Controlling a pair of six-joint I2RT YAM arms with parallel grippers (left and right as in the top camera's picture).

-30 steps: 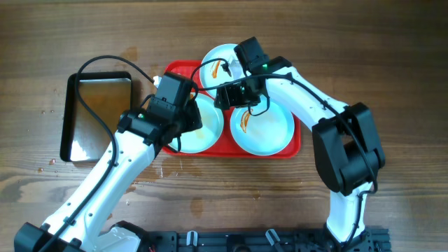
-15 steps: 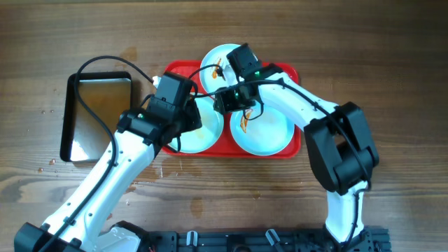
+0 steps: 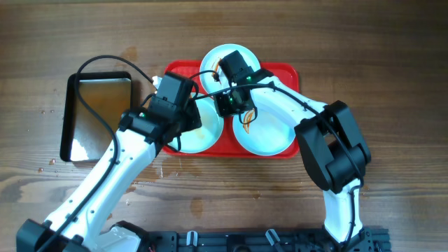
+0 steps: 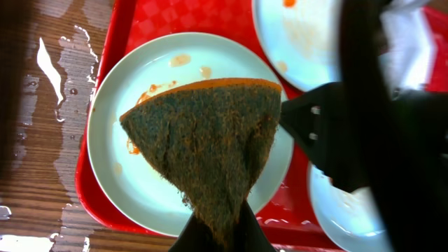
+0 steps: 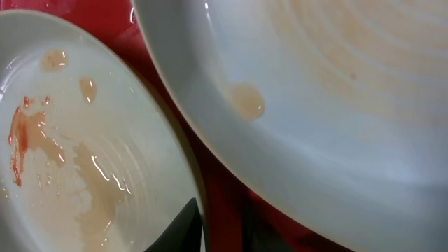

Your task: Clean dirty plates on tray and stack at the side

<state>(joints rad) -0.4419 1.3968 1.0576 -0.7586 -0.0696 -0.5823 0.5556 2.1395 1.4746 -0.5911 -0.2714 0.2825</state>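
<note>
Plate lies beneath sponge pinched in left fingers.

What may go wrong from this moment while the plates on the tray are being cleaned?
The right gripper is at the rim of the smeared plate, very near a second plate; it may nudge or catch both. The sponge in the left gripper hangs close beside that right gripper, so the two may collide.
</note>
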